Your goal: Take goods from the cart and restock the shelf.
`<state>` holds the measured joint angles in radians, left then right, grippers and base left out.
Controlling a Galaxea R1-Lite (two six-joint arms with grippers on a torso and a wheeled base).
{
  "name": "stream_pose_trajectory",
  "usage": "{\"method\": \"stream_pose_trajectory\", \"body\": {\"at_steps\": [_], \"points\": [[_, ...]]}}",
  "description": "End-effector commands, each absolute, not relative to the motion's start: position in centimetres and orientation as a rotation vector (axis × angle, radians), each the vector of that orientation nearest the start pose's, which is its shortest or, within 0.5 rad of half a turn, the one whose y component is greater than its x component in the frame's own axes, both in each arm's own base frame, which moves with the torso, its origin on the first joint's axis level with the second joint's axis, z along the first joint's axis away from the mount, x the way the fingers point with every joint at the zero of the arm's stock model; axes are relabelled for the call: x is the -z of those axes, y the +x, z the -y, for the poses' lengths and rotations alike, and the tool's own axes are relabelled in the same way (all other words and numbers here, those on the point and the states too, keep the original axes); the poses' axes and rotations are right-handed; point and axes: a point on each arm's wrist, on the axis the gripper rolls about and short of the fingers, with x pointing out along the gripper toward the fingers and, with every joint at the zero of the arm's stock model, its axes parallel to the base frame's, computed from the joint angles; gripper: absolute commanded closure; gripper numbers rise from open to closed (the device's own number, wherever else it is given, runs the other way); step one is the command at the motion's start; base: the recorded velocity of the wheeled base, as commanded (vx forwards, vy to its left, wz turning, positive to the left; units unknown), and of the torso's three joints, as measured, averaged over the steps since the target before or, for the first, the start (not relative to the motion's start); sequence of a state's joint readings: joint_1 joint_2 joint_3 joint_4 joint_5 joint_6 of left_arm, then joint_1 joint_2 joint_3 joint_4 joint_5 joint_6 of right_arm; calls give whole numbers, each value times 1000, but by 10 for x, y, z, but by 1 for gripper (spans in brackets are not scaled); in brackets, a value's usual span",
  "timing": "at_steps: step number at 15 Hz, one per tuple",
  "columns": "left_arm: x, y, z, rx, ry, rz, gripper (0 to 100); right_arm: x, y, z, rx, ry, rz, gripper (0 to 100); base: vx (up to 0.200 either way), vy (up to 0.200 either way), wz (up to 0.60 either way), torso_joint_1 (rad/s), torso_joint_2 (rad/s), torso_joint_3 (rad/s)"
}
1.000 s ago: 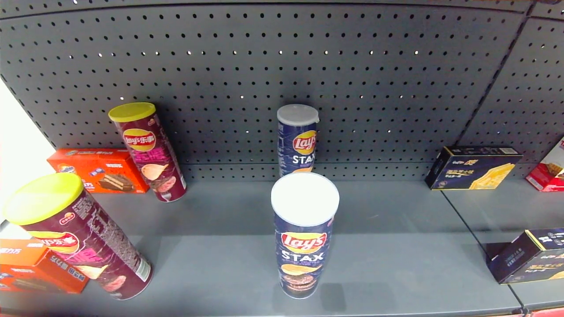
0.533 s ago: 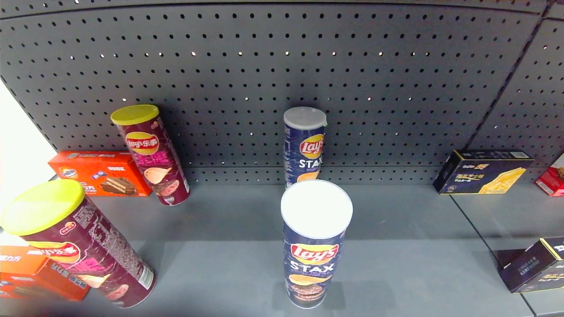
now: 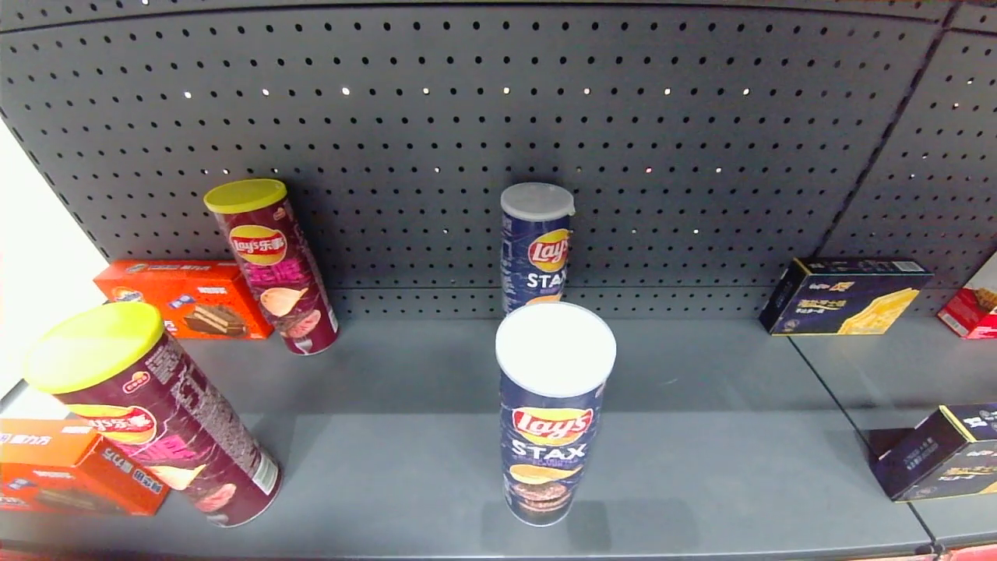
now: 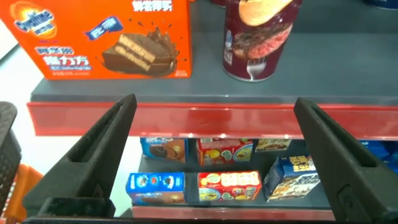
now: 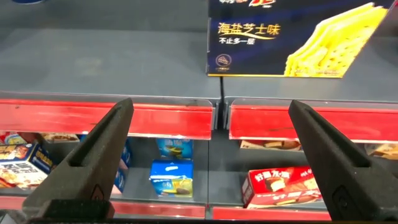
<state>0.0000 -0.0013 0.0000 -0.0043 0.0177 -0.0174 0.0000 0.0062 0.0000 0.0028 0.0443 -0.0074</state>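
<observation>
On the grey shelf (image 3: 701, 436) two navy chip cans with white lids stand upright in the middle, one at the front (image 3: 553, 421) and one at the back (image 3: 536, 249). Two maroon cans with yellow lids stand to their left, front (image 3: 156, 436) and back (image 3: 273, 265). My left gripper (image 4: 214, 99) is open and holds nothing; it faces the shelf's red front strip (image 4: 211, 118), below an orange box (image 4: 118, 37) and a maroon can (image 4: 258, 43). My right gripper (image 5: 210, 102) is open and holds nothing, below a navy box (image 5: 292, 37).
Orange boxes lie at the shelf's left, back (image 3: 183, 296) and front (image 3: 62, 467). Navy boxes sit at the right, back (image 3: 845, 296) and front (image 3: 935, 452), with a red box (image 3: 970, 308) beyond. A pegboard wall (image 3: 467, 117) backs the shelf. Small boxes (image 4: 227, 186) fill the lower shelf.
The head view has shifted a little, first down and then back up. The cans and boxes keep their places on the shelf.
</observation>
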Motion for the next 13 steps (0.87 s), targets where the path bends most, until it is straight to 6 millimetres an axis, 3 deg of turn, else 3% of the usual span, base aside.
{"method": "stream_pose_trajectory", "body": {"at_steps": [1,13], "points": [[-76,-23,0,-18,-18,5,0,-75,-22,-1,-45,-7,-11,0,-200,0,0,12,2,2],[-76,-23,0,-17,-18,5,0,-75,-22,-1,-43,-7,-11,0,0,0,0,0,0,0]]}}
